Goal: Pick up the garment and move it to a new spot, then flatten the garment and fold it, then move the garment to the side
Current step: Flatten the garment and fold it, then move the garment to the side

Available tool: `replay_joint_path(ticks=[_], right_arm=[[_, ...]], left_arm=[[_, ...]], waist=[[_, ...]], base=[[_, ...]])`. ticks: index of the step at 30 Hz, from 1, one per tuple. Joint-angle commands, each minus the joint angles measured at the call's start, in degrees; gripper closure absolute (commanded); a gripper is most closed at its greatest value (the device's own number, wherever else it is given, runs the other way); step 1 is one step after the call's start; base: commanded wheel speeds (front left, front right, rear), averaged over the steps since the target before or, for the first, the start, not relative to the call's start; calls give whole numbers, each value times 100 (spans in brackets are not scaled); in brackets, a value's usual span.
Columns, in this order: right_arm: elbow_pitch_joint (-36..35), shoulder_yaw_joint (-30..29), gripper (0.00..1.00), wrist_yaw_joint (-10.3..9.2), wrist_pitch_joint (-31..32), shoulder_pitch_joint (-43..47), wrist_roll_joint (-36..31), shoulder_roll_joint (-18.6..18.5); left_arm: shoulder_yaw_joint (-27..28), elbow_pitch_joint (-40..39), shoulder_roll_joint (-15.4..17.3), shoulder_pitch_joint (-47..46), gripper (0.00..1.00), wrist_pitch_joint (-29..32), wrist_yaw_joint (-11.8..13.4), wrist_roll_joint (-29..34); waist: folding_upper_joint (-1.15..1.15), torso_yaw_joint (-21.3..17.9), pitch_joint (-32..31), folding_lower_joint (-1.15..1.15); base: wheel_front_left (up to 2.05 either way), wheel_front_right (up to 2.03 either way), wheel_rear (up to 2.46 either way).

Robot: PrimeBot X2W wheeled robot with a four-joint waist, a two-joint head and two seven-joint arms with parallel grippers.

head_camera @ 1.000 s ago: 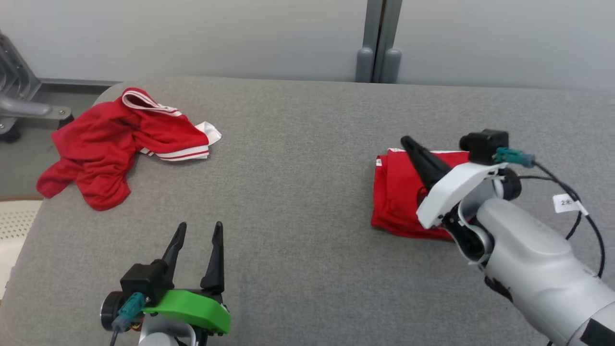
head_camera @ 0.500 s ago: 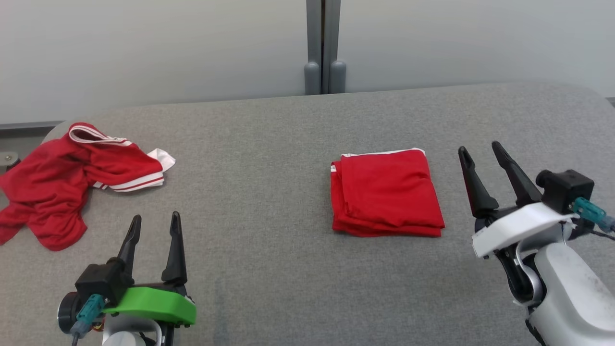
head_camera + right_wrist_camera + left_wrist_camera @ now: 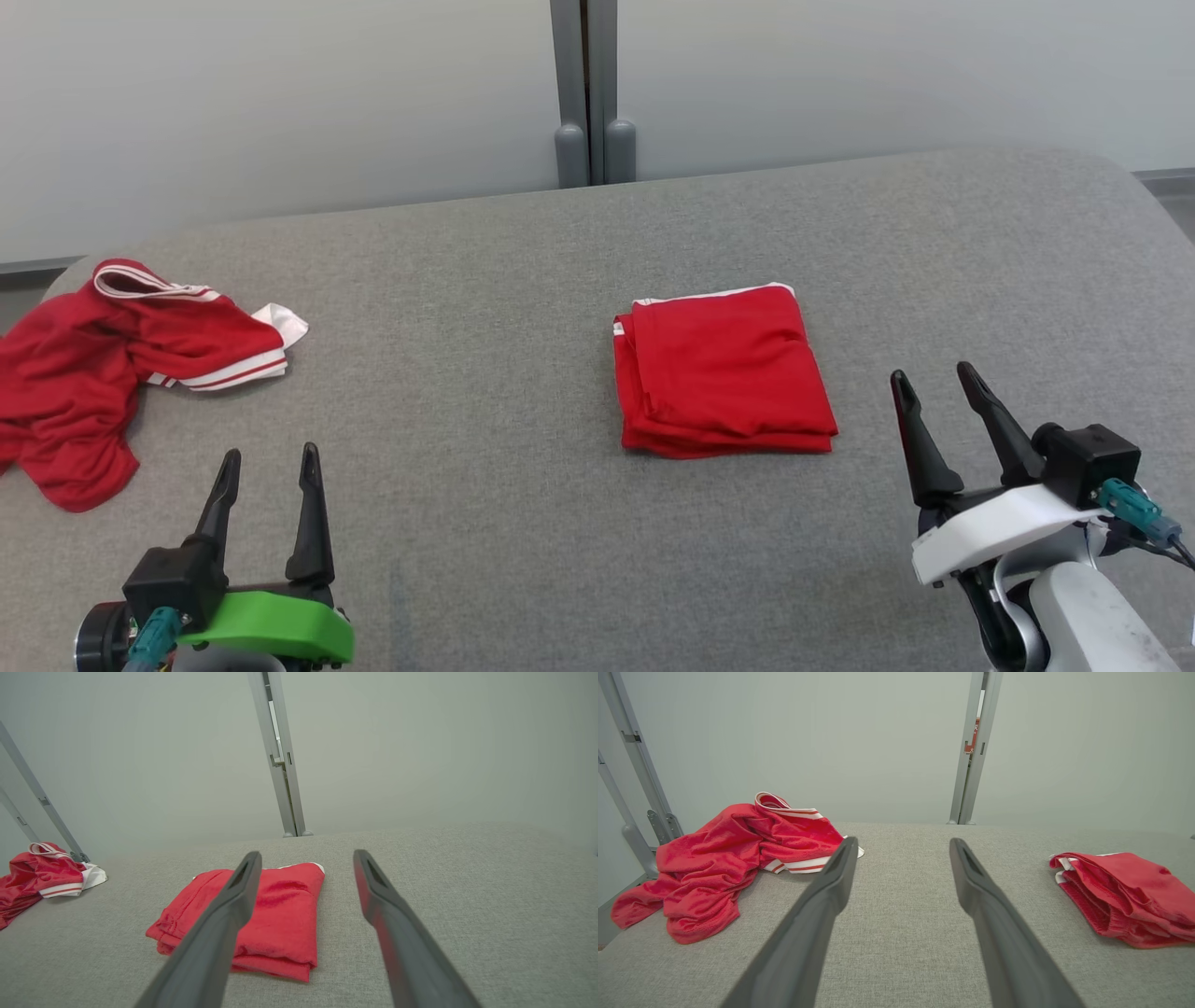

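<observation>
Head view | garment [image 3: 724, 373] red, folded square, flat on table [image 3: 523, 523] | left jaws, right jaws spread, empty

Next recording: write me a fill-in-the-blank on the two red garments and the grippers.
1. The neatly folded red fabric garment lies on the grey upholstered table, nearer the ____ gripper.
2. The crumpled red garment with white striped trim lies toward the table's ____ end.
3. The left gripper and the right gripper are both ____, touching nothing.
Missing words: right; left; open.
</observation>
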Motion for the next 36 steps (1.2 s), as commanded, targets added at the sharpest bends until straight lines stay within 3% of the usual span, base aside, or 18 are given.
replay_joint_path(ticks=[1, 7, 11, 24, 36], right_arm=[[-33, -38, 0, -4, -17, -51, -40, -8], [84, -55, 0, -4, -16, -136, -51, -36], [640, 12, 0, -4, 0, -415, 91, -78], [3060, 315, 0, -6, 1305, -2530, 879, -256], [5159, 146, 0, -5, 2432, -3373, 1267, -252]], left_arm=[[29, -21, -16, -10, 0, -2, -28, 28], [6, 9, -88, -136, 0, -1, -71, 99], [-59, 19, -115, -216, 0, -2, -88, 115], [-530, 84, -162, -672, 0, -2, -130, -145], [-608, 95, -171, -693, 0, -2, -140, -222]], waist=[[0, 40, 35, 0], [0, 165, 88, 0], [0, 280, 196, 0], [0, 1043, 635, 0], [0, 1542, 655, 0]], base=[[0, 0, 0], [0, 0, 0], [0, 0, 0], [0, 0, 0], [0, 0, 0]])
